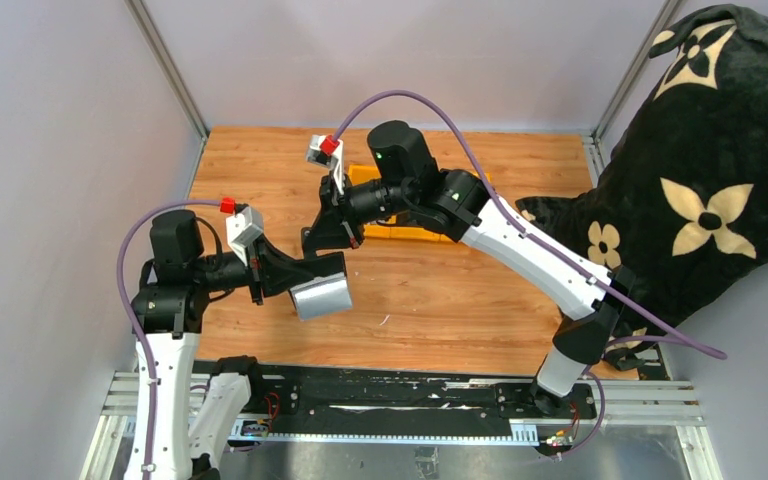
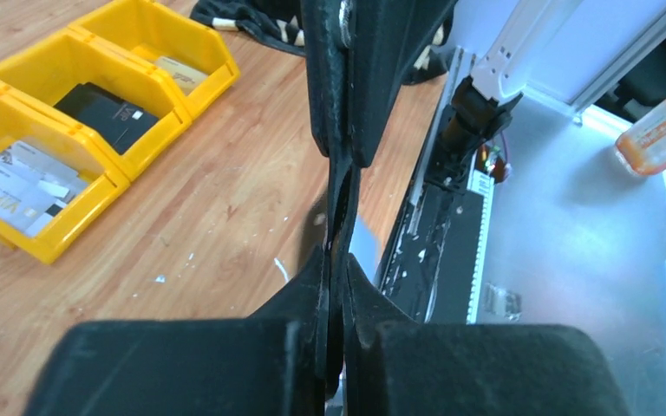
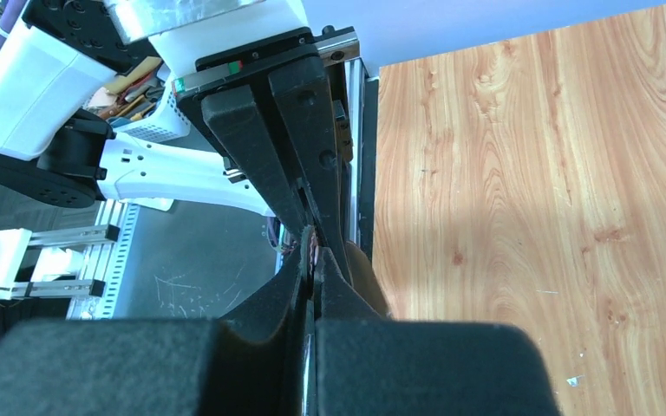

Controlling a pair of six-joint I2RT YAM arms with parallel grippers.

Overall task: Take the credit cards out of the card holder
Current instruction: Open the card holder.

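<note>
- Bench [image 1: 440, 290]: wooden top. Both arms meet above its front-left part.
- Yellow bins [image 2: 78, 227]: a row at mid-bench, towards the back edge. One end bin holds loose credit cards [image 2: 13, 186] and is probably the drop-off.
- Left gripper [image 2: 338, 264], right gripper [image 3: 312, 251]: each pinches the card holder [image 2: 343, 195] from opposite ends, clear of the bench. Probably one steadies it while the other draws.
- Cards inside the holder: cannot tell.

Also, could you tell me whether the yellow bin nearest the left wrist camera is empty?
Not empty: the bin holds several pale cards lying flat, one printed VIP.
</note>
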